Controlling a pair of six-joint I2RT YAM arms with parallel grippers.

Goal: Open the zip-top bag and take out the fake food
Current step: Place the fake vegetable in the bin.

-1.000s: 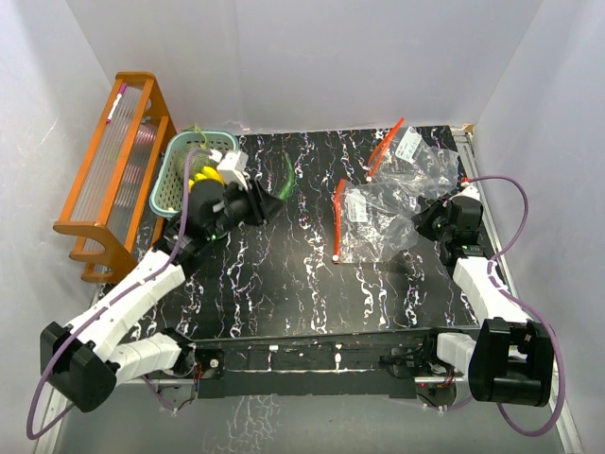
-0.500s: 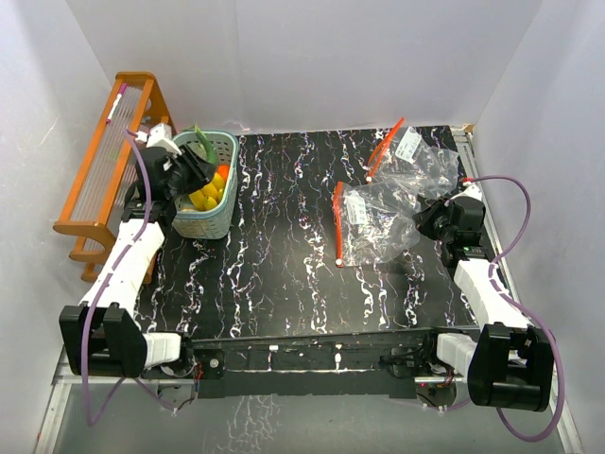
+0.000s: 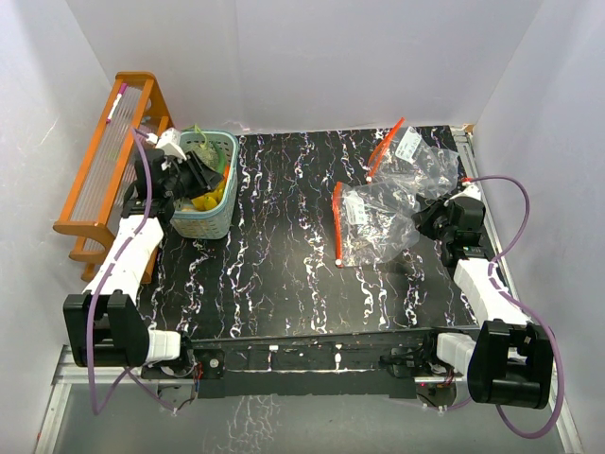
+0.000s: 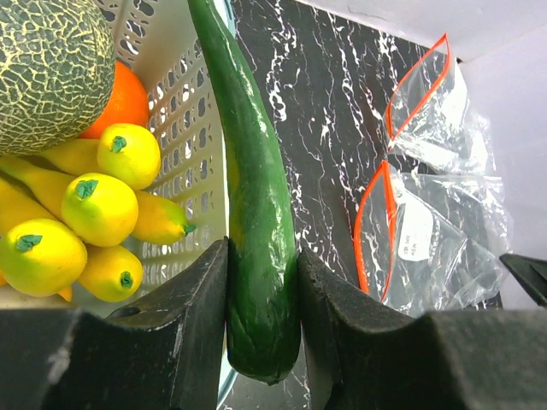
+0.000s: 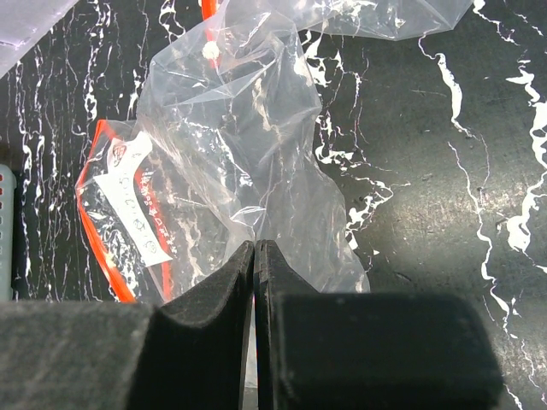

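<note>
Between left tool (image 4: 262, 286) jaws: glossy dark-green cucumber (image 4: 252, 171); right tool (image 5: 255, 256) pinches bag (image 5: 239, 145).

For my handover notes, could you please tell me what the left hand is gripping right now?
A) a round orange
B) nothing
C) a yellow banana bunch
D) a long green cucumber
D: the left wrist view shows the left hand clamped on both sides of the green cucumber.
</note>
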